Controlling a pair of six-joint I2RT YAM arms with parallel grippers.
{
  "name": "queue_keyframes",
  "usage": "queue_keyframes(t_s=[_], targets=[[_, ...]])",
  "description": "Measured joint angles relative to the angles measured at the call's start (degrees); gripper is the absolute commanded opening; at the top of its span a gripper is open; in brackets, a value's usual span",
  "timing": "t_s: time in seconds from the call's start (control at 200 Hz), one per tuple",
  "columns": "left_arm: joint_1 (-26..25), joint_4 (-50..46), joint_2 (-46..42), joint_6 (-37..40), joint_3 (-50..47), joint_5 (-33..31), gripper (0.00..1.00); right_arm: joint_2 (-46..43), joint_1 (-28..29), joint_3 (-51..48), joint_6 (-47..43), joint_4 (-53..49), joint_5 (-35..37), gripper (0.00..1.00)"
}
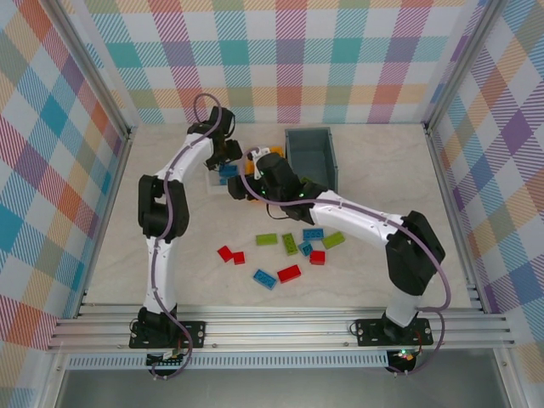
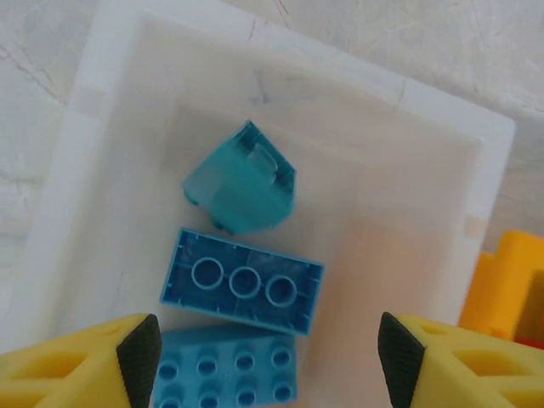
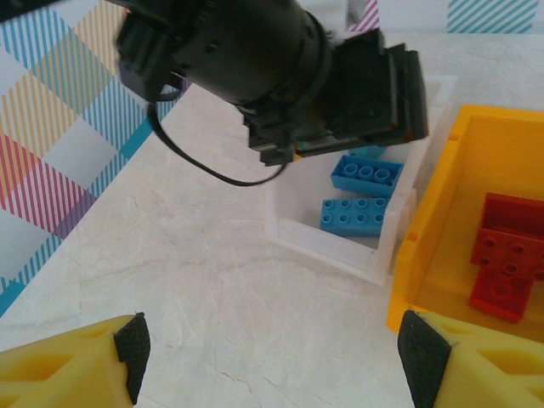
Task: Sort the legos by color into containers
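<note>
The left end effector (image 2: 269, 353) was seen spread and empty above the white bin (image 2: 442, 110), where three blue bricks (image 2: 242, 280) lay, and the right end effector (image 3: 276, 348) was seen likewise spread near the orange bin (image 3: 433, 246), so a blue drop was judged done and the loose bricks (image 1: 289, 245) on the desk (image 1: 382, 170) were judged to need fetching next.

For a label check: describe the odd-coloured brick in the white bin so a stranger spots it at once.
Find the white bin beside the orange bin. Inside lie two flat sky-blue bricks and the teal brick. It alone is greener, stubbier and tipped on edge.
</note>
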Motion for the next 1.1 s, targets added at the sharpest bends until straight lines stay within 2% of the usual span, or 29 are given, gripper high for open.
queue_keyframes(t_s=[0.155,0.27,0.36,0.475,0.64,0.725,0.895,1.0,1.1], targets=[[-0.5,1.1,-9.7,-1.7,-6.0,0.5,0.64,-6.5,0.0,-6.4,0.0,-0.5,1.9,0.77],[-1.4,3.8,-22.1,-3.4,-14.7,0.3,0.63,-13.0,0.0,-12.2,0.3,-3.1,4.6,0.74],[-4.1,6.3,-32.7,-4.8,-22.5,-0.2,0.63,-17.7,0.0,-15.1,1.4,-7.8,7.2,0.72],[-11.1,10.2,-46.2,-6.7,-34.3,-0.7,0.63,-23.5,0.0,-17.7,3.1,-15.3,10.2,0.71],[-26.6,15.4,-59.8,-11.6,-52.3,-3.8,0.64,-29.8,-0.7,-21.6,8.9,-27.2,14.1,0.74],[-34.6,18.3,-63.0,-14.6,-60.3,-6.6,0.66,-31.5,-3.5,-24.1,13.0,-32.6,13.3,0.77],[-49.4,26.9,-63.0,-16.7,-69.7,-12.5,0.68,-30.4,-17.1,-29.2,23.3,-38.5,8.0,0.82],[-54.4,32.4,-61.2,-15.3,-70.9,-14.8,0.69,-25.8,-21.1,-28.7,29.7,-39.3,4.0,0.77],[-56.5,36.5,-58.7,-13.8,-70.8,-16.5,0.69,-17.9,-22.7,-24.8,35.6,-40.6,0.6,0.74]])
